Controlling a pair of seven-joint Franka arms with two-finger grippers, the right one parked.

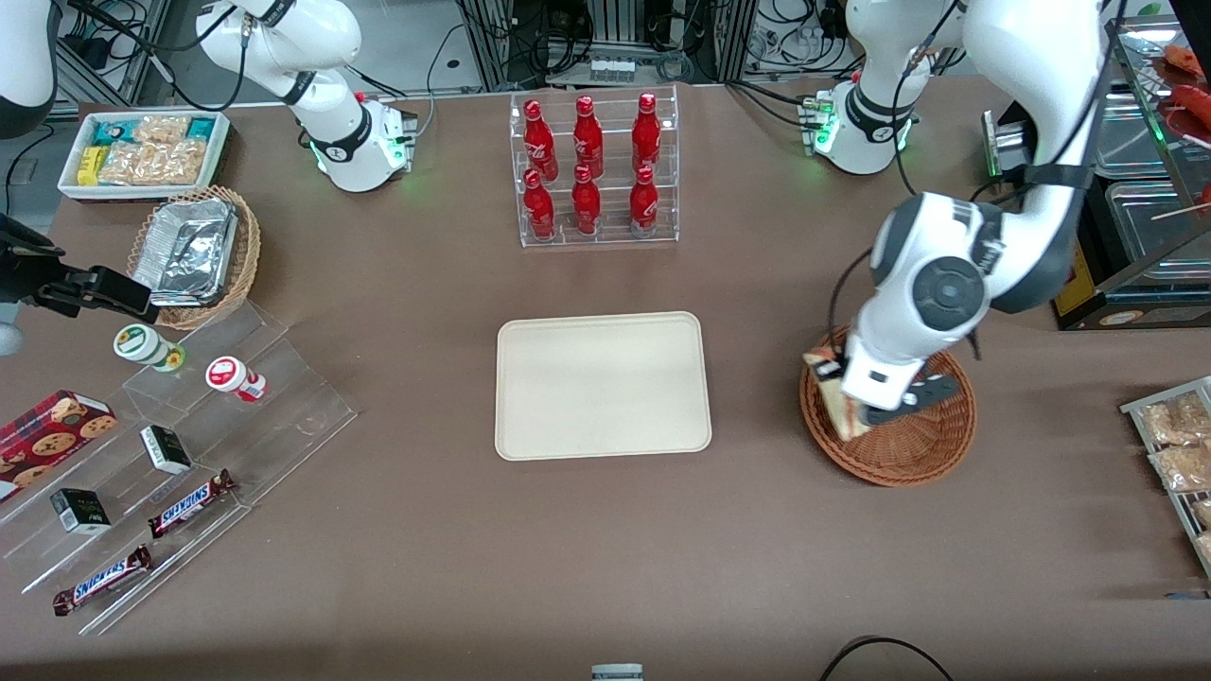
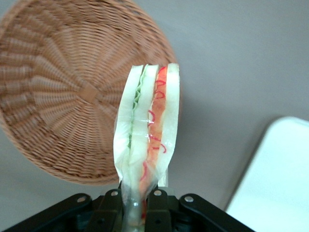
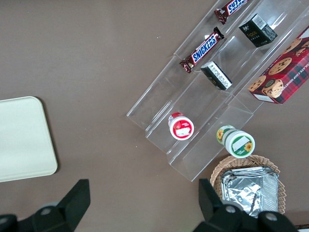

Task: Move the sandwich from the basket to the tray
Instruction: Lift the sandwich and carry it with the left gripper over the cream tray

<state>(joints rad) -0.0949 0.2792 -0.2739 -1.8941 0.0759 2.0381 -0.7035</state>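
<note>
Brown cloth covers the long table (image 1: 397, 558). Going from the parked arm's end toward the working arm's, a clear stepped stand (image 1: 189, 445) with chocolate bars and small tubs lies well away from the claw. A rack of red bottles (image 1: 591, 170) stands farther from the front camera than the cream tray (image 1: 603, 385), which lies bare, beside the claw and apart from it.

Then comes the claw (image 1: 856, 409), hanging just above the round brown basket (image 1: 908, 449), at the rim nearest the tray. It is clenched on the sandwich (image 2: 147, 140), pinching the wrapped wedge by one thin end, so the wedge sticks out past the fingers (image 2: 158, 205). The wedge looks lifted clear of the weave.

The grip is narrow and the film looks slick. A quick swing toward the tray could let the wedge slip or twist out, and squeezing harder would crush the bread.
</note>
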